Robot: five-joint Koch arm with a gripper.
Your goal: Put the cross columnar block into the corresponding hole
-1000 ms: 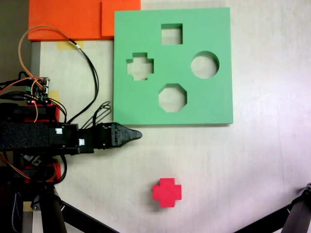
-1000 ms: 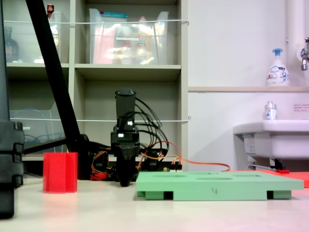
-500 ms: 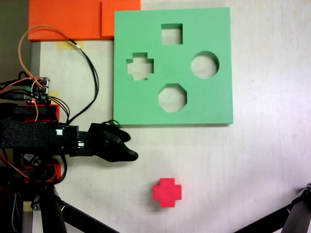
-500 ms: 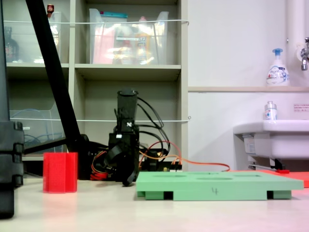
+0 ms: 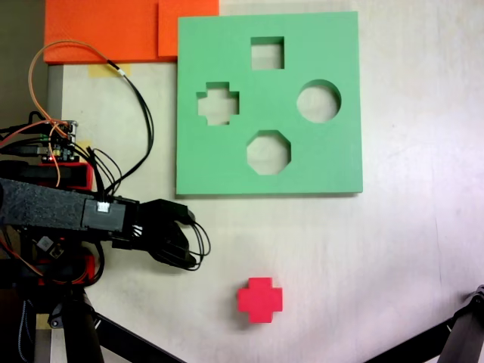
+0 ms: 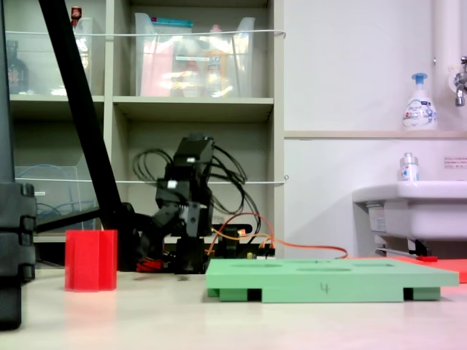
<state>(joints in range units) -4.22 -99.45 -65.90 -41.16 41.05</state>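
Near the desk's lower edge in a fixed view: one cross columnar block [image 5: 260,299], red, upright, standing clear of all else; seen also at left in a fixed view [image 6: 90,259]. Toward the upper edge: one green foam board [image 5: 333,162] bearing four cutouts, the corresponding hole [image 5: 218,103] among them, unfilled. Toward the left edge: one gripper [image 5: 184,249], fingers spread apart, holding nothing, well apart from block. Top left corner: two orange foam slabs [image 5: 98,30].
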